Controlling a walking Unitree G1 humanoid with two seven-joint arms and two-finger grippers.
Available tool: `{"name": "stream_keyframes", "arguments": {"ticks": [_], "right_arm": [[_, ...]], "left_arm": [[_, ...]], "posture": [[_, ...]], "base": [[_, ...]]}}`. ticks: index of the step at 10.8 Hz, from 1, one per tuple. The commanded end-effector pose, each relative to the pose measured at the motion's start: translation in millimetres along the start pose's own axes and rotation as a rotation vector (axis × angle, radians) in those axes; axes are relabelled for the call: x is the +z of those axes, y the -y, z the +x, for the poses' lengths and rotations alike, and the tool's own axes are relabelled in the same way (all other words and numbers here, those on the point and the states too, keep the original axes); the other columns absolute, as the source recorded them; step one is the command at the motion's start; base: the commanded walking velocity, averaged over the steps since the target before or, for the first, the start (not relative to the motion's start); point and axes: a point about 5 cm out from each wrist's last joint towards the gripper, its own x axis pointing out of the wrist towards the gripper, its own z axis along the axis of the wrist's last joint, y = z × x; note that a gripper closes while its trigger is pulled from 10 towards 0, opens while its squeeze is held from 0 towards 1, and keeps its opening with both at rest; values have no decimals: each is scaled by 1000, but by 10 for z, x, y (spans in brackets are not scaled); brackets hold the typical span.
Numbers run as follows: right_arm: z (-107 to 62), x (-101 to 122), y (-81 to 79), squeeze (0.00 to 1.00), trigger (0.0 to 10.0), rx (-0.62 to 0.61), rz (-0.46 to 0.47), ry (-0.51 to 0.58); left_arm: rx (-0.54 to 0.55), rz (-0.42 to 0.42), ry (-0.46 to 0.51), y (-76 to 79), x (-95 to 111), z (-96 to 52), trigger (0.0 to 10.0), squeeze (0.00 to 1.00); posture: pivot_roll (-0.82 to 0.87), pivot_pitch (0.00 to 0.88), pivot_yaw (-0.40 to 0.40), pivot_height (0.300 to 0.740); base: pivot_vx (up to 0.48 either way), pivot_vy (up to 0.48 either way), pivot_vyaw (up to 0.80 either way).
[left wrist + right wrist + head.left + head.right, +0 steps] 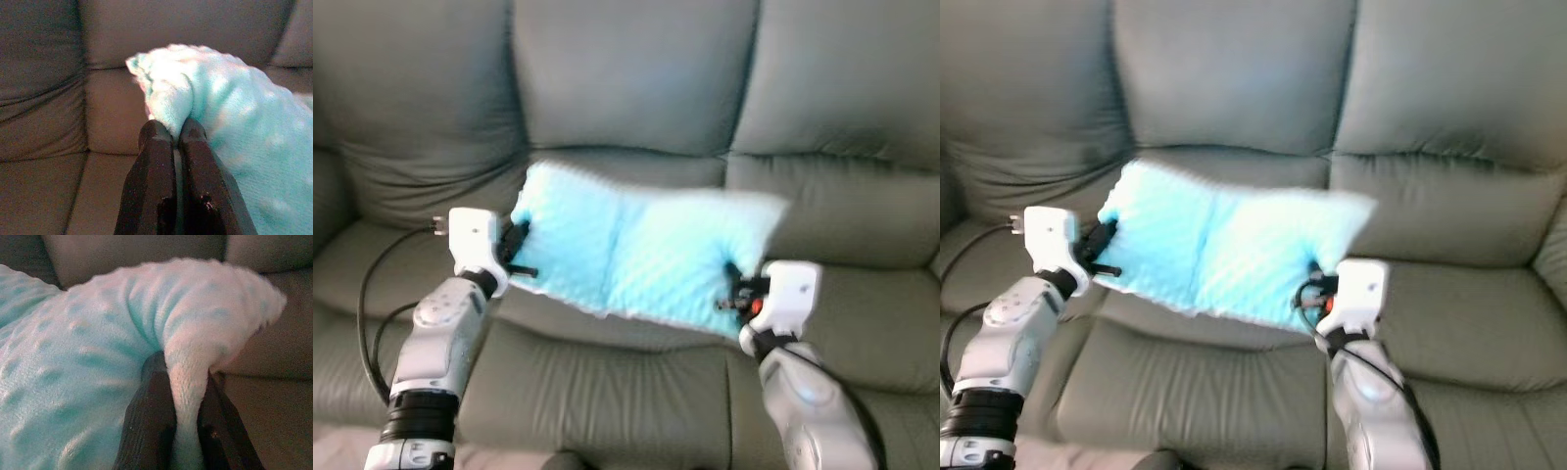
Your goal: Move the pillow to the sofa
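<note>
Sofa (pixel 636 88): grey leather, spanning the head frames; back cushions across the top, seat cushions across the middle and bottom.

Pillow (pixel 636 255): light turquoise, dimpled plush, at centre frame, held over the middle seat cushion; whether its underside touched the seat could not be told. It sagged along a central crease.

Left hand (pixel 521 253): at centre left, fingers pressed together on a thin pinch of the pillow's edge.

Right hand (pixel 736 294): at lower centre right, fingers pinching a fold of the pillow's corner.

Cable (pixel 367 294): black, looping at lower left beside the left arm.

Risks, as judged: both holds took only fabric edges, so plush might slip out under the sag. Uneven release might tip the pillow toward the seat's front edge and the floor. The loose cable might snag.
</note>
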Motion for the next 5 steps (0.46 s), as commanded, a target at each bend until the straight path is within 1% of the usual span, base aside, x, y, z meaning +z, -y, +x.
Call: {"name": "stream_keyframes", "arguments": {"ticks": [1,5], "right_arm": [[-36,8,77,0,10000,-26,-2,3],[-28,3,73,0,10000,-28,-3,2]], "left_arm": [[-20,9,7,59,12,13,10000,0],[-32,6,-4,69,4,23,10000,0]], "posture": [[-184,145,30,740],[-183,139,32,740]], "base": [[0,0,0],[0,0,0]]}}
